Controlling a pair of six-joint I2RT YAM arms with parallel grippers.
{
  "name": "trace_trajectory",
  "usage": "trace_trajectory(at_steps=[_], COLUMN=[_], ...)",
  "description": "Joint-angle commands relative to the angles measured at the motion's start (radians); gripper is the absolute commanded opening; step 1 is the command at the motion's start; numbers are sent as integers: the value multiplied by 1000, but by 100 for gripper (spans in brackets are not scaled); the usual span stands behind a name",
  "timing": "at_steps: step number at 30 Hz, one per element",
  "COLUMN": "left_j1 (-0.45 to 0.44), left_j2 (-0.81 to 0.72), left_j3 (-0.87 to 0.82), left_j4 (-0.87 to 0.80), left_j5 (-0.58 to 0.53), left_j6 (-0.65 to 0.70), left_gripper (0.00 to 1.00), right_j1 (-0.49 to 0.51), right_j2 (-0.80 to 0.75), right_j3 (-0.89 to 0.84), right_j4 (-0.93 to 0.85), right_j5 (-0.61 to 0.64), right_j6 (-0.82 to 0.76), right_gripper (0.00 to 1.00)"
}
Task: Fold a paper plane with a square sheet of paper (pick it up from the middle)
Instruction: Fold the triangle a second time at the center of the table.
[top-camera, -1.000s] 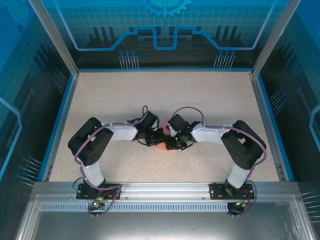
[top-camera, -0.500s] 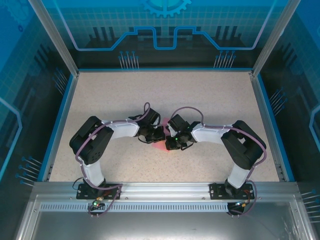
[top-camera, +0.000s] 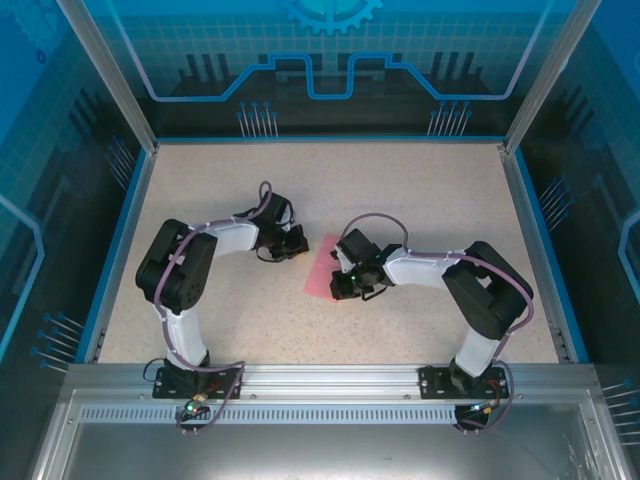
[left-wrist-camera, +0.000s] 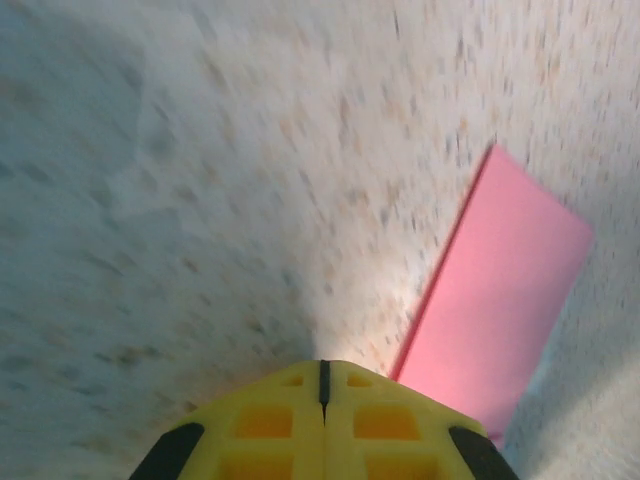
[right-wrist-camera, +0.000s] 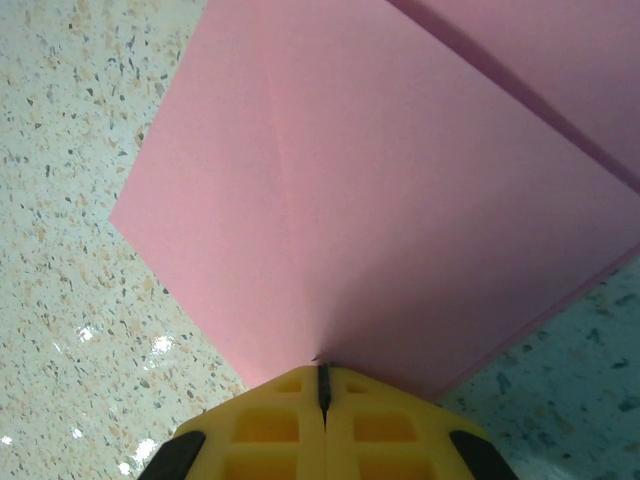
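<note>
Yellow pads (right-wrist-camera: 270, 425) of the right tool (right-wrist-camera: 322, 375) sit at the bottom of the right wrist view, closed with the seam tight. The tips meet the near edge of the pink sheet of paper (right-wrist-camera: 400, 180). Contact is hidden under the pads, so whether they pinch or only press cannot be told. The sheet lies flat on the speckled table (right-wrist-camera: 60, 200). A faint crease runs away from the tips. Beyond it a second layer with a shadowed edge crosses the far right corner, and the frame cuts the sheet off at top and right.

From above, the sheet lies near mid-table, its right side covered by the right tool, so the full outline is unreadable. The left tool (top-camera: 296, 243) is further back and to the left, apart from the sheet.

The left wrist view is blurred. Its pads are closed on nothing. The sheet shows as a narrow pink strip to the right, its lower end hidden behind them.
</note>
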Motion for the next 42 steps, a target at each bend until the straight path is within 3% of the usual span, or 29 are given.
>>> trace_trajectory(at_steps=[1, 4, 8, 14, 19, 22, 34, 42], left_j1=[7, 7, 4, -6, -34, -58, -144, -147], left_j2=[-17, -63, -161, -314, -397, -416, -374, -308], left_j3=[45, 49, -4, -136, -212, -242, -279, -333], left_j4=[-58, -72, -65, -26, 1, 26, 116, 255], left_j5=[-40, -29, -11, -12, -28, -24, 31, 148], left_j6=[48, 33, -23, -108, -143, -165, -245, -355], left_gripper=[6, 17, 38, 62, 89, 99, 99, 94], right_j1=[-1, -6, -52, -166, -221, -224, -227, -258], right_j2=[40, 5, -81, -152, -104, -50, 82, 76], right_j3=[-50, -14, 36, 35, 41, 83, 134, 108], right_j4=[-182, -163, -103, -67, -64, -89, -71, -38], right_j5=[27, -19, -77, -77, -132, -166, -240, -265], right_j6=[-10, 11, 63, 47, -22, -76, -112, -92], right_gripper=[0, 5, 21, 47, 55, 54, 42, 13])
